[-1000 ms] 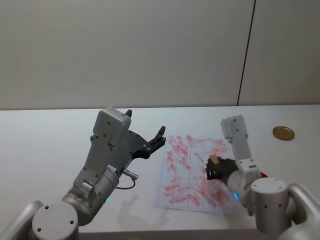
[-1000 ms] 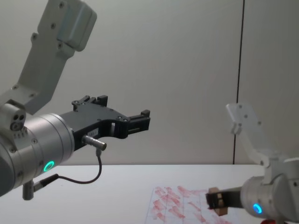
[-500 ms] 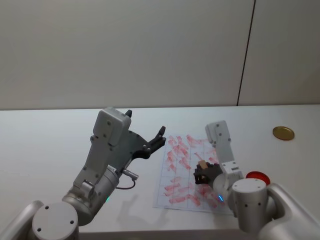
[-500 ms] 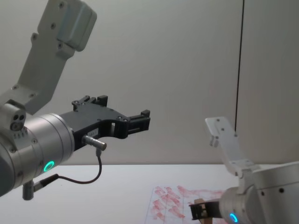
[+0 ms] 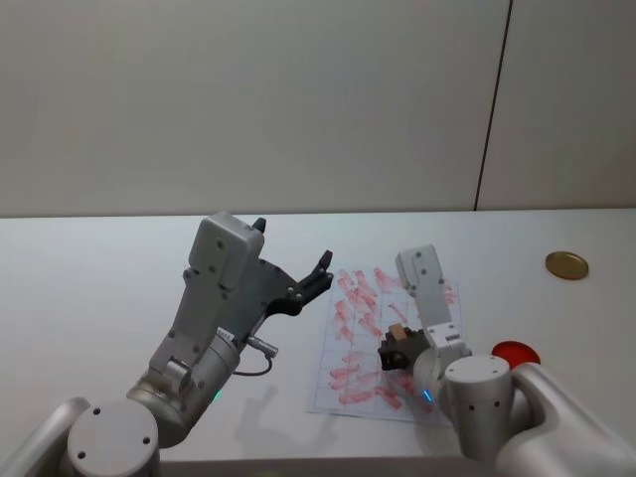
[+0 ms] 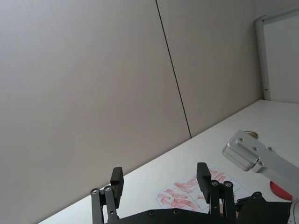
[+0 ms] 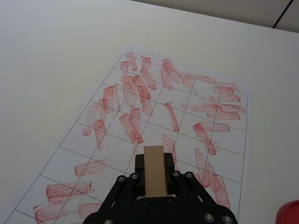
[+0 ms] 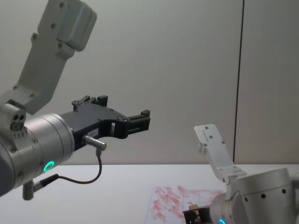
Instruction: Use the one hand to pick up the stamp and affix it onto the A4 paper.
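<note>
My right gripper (image 5: 395, 345) is shut on the stamp (image 5: 397, 331), a small tan wooden block, and holds it over the lower middle of the A4 paper (image 5: 354, 298). The right wrist view shows the stamp (image 7: 154, 175) clamped between the black fingers, above the gridded sheet (image 7: 154, 107) covered in slanted red marks. In the chest view the right gripper (image 8: 194, 215) sits low over the paper (image 8: 168, 203). Whether the stamp touches the sheet I cannot tell. My left gripper (image 5: 289, 246) hangs open and raised to the left of the sheet, also seen as the left gripper (image 6: 160, 179).
A red round piece (image 5: 516, 353) lies just right of the paper, near my right arm. A flat brass-coloured disc (image 5: 566, 265) rests at the far right of the white table (image 5: 99, 288). A wall stands behind the table.
My right gripper has carried the stamp leftward from the sheet's right edge to over its middle, and lower. The left arm has not moved.
</note>
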{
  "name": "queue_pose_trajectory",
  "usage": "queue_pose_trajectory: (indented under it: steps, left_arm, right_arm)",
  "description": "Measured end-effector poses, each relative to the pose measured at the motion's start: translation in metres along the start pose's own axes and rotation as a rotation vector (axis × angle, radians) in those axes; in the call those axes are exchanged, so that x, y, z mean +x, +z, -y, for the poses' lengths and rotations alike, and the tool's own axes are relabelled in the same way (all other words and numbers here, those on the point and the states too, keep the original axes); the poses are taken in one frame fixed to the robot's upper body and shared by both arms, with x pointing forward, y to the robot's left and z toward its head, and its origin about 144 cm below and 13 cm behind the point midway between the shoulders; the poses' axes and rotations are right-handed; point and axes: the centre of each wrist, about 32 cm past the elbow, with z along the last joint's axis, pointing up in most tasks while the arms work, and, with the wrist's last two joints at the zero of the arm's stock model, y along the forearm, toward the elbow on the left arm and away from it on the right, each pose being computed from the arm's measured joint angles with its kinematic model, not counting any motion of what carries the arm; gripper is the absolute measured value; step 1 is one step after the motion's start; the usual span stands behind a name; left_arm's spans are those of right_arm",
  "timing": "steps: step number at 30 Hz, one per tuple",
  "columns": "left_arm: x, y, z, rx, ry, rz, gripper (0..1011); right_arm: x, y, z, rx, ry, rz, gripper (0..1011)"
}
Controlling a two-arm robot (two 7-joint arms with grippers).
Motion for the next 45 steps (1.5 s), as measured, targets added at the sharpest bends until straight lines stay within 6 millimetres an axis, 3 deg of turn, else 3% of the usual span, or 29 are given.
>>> queue_pose_trajectory:
  steps: [45]
  left_arm:
    - [0.000,0.000,0.000,0.000,0.000,0.000,993]
  right_arm:
    - [-0.001,-0.017,-0.017,-0.044,0.007,-0.023,219]
